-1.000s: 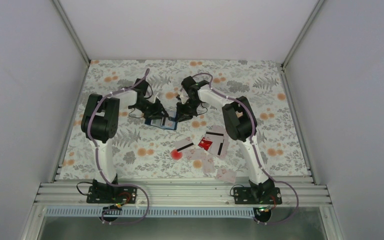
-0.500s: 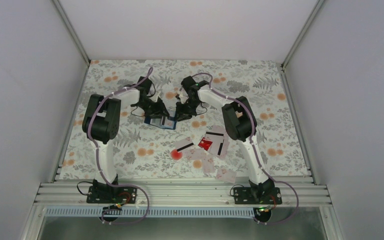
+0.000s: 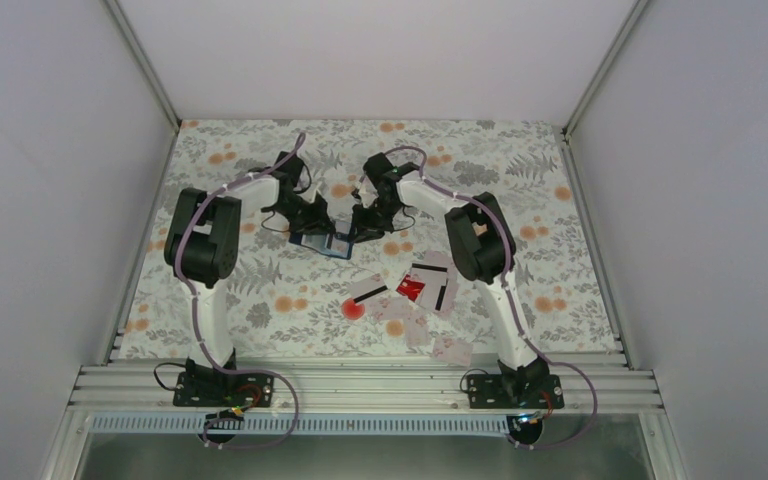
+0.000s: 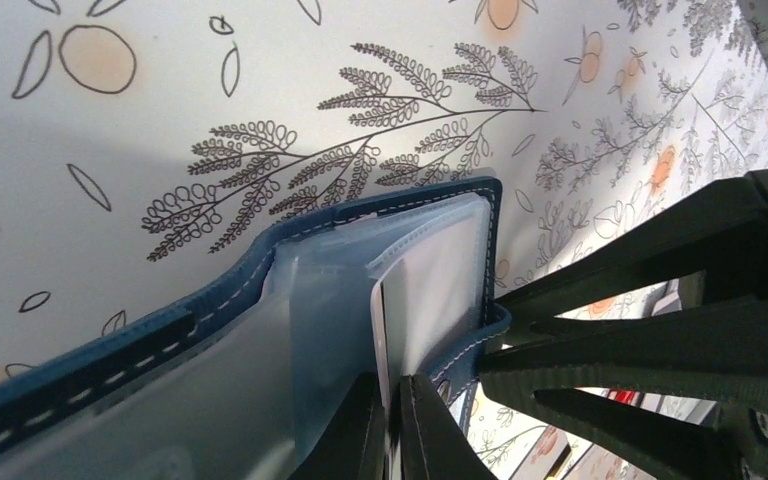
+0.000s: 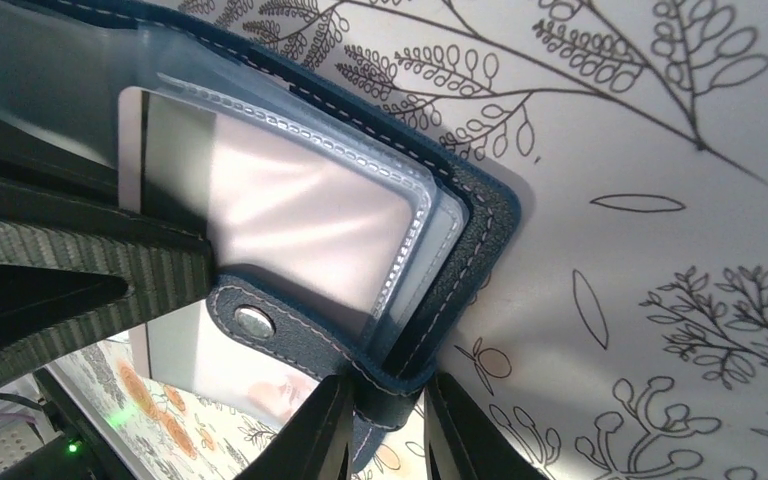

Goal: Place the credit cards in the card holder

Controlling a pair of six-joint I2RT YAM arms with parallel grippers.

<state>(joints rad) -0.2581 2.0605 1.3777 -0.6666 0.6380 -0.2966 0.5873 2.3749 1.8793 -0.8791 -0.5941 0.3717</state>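
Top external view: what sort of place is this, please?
Probably a robot test cell, not a home: plain white wall panels enclose a floral-patterned tablecloth, and two white-and-black robot arms, left and right, are bolted to a ribbed aluminium rail at its near edge.

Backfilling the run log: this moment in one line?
left pincer: shut on card, partly in pocket | right pincer: shut on card holder edge | other cards: loose on table

Robot lab test cell, plain white panel walls point(image 3: 50, 200) filling left, right and top of frame, silver aluminium extrusion rails point(image 3: 360, 385) across the bottom, floral-print cloth-covered table point(image 3: 520, 190) at centre, white-and-black left arm point(image 3: 205, 250) and right arm point(image 3: 480, 250) bolted to the rails.
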